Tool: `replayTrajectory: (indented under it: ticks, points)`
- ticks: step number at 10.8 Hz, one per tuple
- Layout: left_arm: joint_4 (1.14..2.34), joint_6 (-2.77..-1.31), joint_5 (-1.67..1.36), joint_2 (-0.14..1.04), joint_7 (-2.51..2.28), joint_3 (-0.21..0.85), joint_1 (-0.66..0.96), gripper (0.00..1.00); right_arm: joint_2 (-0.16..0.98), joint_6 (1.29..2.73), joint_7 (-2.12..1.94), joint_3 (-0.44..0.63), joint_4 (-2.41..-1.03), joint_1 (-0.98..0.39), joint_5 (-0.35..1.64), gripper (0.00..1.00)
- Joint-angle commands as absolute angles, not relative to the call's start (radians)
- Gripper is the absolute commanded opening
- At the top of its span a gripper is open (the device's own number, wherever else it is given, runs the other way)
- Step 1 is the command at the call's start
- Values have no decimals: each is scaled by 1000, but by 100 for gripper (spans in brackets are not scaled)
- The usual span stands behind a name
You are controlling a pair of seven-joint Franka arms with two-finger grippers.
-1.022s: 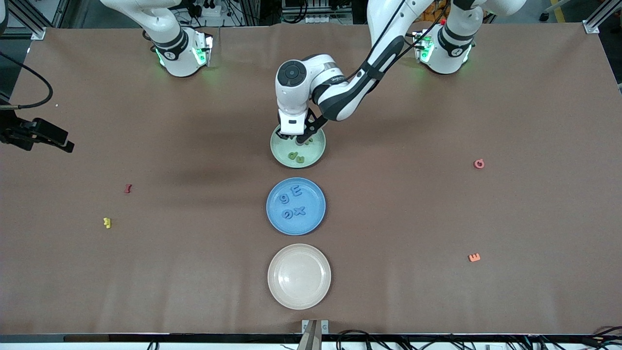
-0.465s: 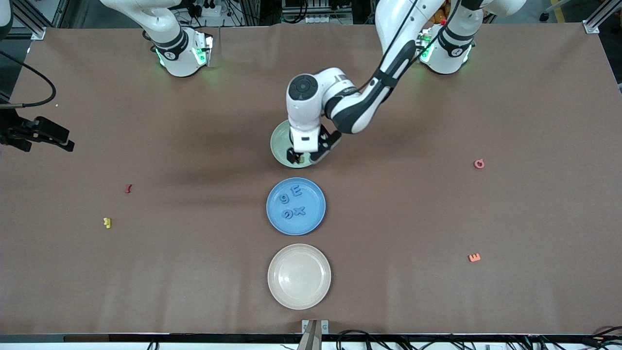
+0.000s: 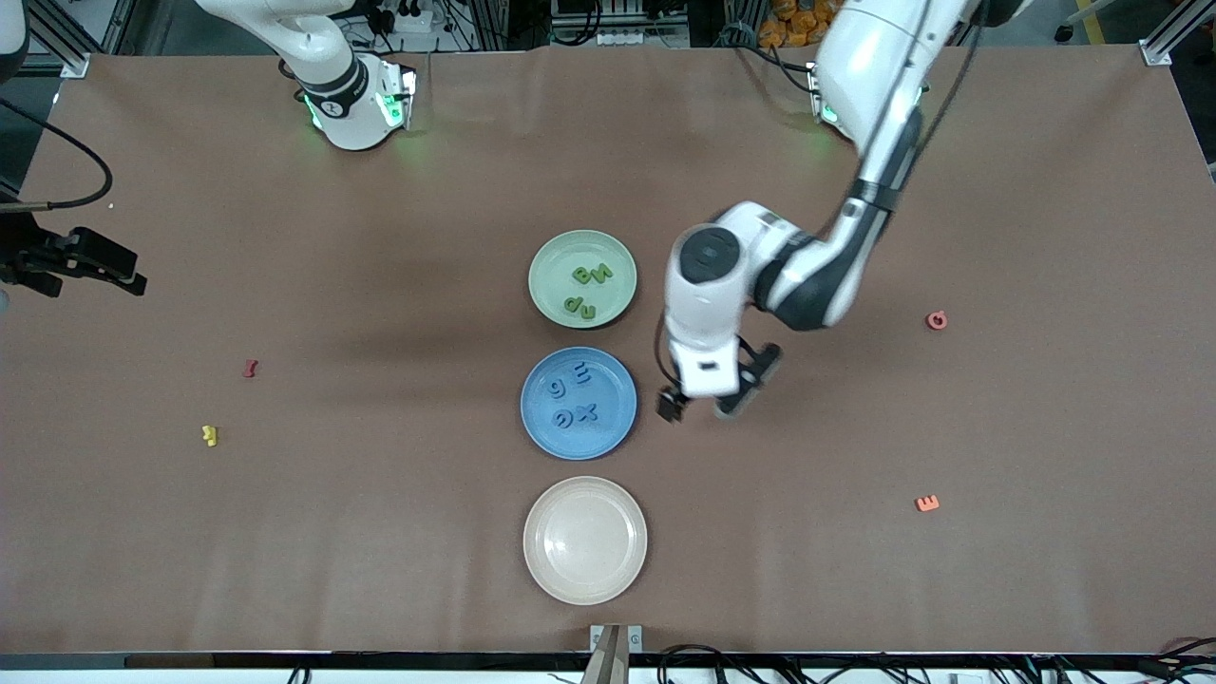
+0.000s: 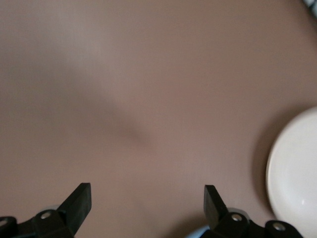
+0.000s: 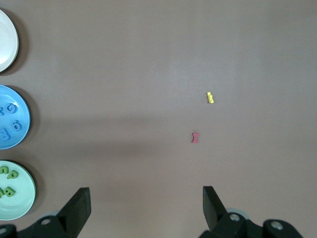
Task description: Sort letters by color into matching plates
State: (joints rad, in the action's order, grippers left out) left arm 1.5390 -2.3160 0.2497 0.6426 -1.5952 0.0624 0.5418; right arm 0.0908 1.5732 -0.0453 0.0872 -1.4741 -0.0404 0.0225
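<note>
- Hovering, jaws apart and empty, at frame centre-right: left gripper point(image 3: 708, 407), over bare table point(image 3: 950, 589) just beside the blue plate point(image 3: 541, 432).
- Waiting at the frame's left edge, jaws spread: right gripper point(image 5: 146, 201).
- Lying in the green plate point(image 3: 551, 261), upper centre: four green letters point(image 3: 587, 290).
- Lying in the blue plate: four blue letters point(image 3: 572, 399).
- Sitting bare, lower centre: cream plate point(image 3: 584, 541).
- Lying loose on the table: red letter point(image 3: 250, 368), yellow letter point(image 3: 210, 435), pink letter point(image 3: 937, 320), orange letter point(image 3: 927, 503).
</note>
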Motion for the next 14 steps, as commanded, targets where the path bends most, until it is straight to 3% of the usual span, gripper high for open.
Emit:
replayTrajectory:
  ticks: [1, 6, 11, 14]
  points:
    - [1519, -2299, 267, 606, -1427, 78, 389, 100, 87, 1568, -54, 83, -1471, -38, 11, 100]
    - [1525, -2290, 244, 552, -1257, 77, 270, 100, 89, 1568, -54, 83, -1473, -38, 12, 100]
    - [1532, -2174, 219, 531, -1103, 94, 189, 100, 97, 1575, -54, 83, -1473, -38, 14, 100]
    - [1613, -2135, 178, 474, -949, 116, 131, 100, 98, 1575, -54, 83, -1473, -38, 12, 100]
